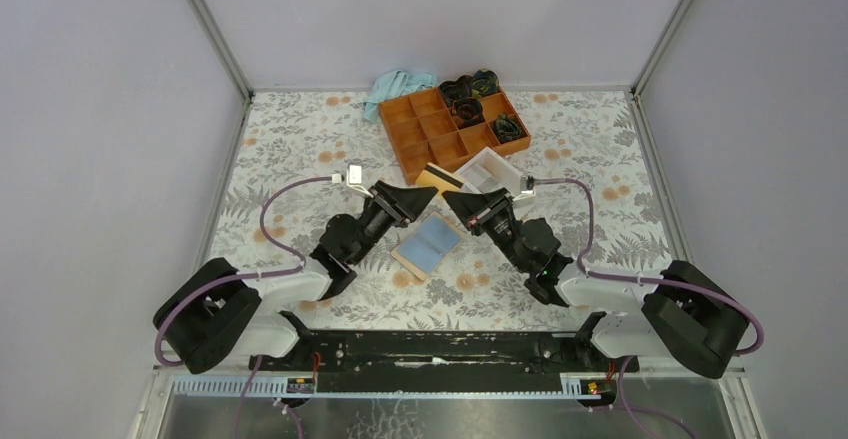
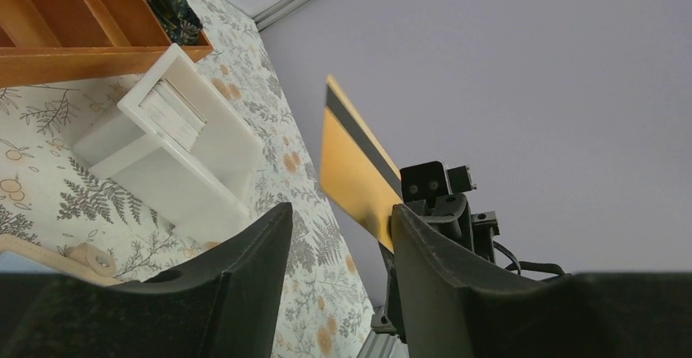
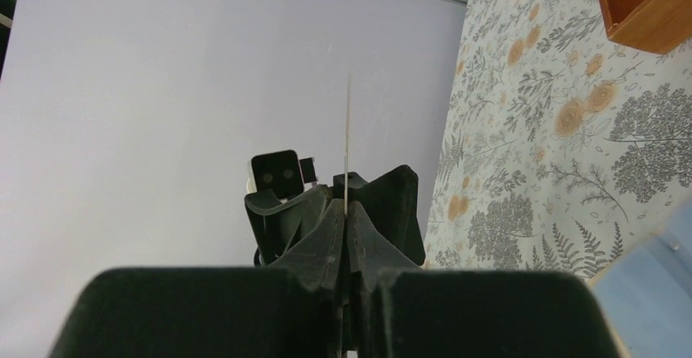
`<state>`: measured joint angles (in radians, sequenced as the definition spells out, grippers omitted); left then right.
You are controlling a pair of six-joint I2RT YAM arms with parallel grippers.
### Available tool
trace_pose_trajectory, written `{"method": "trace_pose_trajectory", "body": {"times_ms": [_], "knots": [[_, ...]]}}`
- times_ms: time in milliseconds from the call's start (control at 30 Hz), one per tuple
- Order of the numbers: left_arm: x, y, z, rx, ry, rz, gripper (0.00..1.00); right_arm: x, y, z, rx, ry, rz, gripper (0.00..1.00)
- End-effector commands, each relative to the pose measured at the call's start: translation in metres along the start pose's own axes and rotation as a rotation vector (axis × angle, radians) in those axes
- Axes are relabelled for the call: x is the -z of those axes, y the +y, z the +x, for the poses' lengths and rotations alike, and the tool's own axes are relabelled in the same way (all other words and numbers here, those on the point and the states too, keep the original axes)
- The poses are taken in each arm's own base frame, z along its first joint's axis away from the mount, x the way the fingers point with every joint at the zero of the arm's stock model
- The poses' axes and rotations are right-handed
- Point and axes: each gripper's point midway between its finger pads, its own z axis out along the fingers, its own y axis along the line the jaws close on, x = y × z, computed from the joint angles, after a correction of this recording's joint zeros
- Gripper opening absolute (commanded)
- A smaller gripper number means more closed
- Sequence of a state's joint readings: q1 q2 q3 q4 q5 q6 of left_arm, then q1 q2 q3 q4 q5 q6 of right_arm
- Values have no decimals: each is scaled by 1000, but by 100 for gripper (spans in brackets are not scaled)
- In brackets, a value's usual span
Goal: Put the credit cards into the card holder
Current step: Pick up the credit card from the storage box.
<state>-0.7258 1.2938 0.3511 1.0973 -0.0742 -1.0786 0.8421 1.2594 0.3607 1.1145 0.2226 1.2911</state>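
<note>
On your left, the left arm (image 1: 352, 239) points in toward mid-desk with its jaws standing apart. Its wrist view shows the floral desk (image 2: 326, 293) through the gap, and nothing is gripped. That view gives you the face of the credit card (image 2: 352, 166): orange-yellow with a black stripe along one long edge, lifted off the desk and tilted, its lower end hidden behind one finger (image 2: 457, 276). From above, the card is a small patch between the two arms' tips, on the near side of the orange tray (image 1: 418, 131) and the white box (image 1: 490, 171). Nearer you, the card holder (image 1: 404, 257) lies open and flat, tan at the rim with light blue showing inside. On your right, the right arm (image 1: 525, 244) has its jaws pinched tight on the card, which its wrist view shows edge-on as a thin line. There is open desk on both sides of the holder, and the grey walls (image 1: 120, 109) stand well off.
</note>
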Motion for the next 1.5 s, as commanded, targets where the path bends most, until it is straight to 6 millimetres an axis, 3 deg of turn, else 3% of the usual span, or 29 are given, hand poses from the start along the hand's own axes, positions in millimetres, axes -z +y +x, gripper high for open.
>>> {"method": "trace_pose_trajectory", "body": {"times_ms": [0, 467, 633, 767, 967, 1067, 1300, 1467], "knots": [[-5, -23, -17, 0, -73, 86, 54, 2, 23, 1, -47, -4, -84, 0], [-4, -23, -18, 30, -86, 112, 35, 2, 15, 5, -62, -9, -93, 0], [-2, -23, -20, 37, -93, 125, 11, 2, 14, 6, -54, -8, -92, 1], [0, -22, -21, 47, -106, 136, 1, 2, 13, 9, -46, 4, -99, 6], [3, -17, -22, 42, -111, 130, 0, 2, 13, 13, -15, 22, -107, 37], [7, -15, -27, 40, -116, 123, 0, 4, 10, 15, 19, 40, -91, 47], [12, -8, -33, 1, -82, 84, 0, 10, 7, 18, 219, 95, -6, 54], [16, -3, -33, -23, -36, 46, 0, 20, 0, 6, 394, 104, 95, 57]]}}
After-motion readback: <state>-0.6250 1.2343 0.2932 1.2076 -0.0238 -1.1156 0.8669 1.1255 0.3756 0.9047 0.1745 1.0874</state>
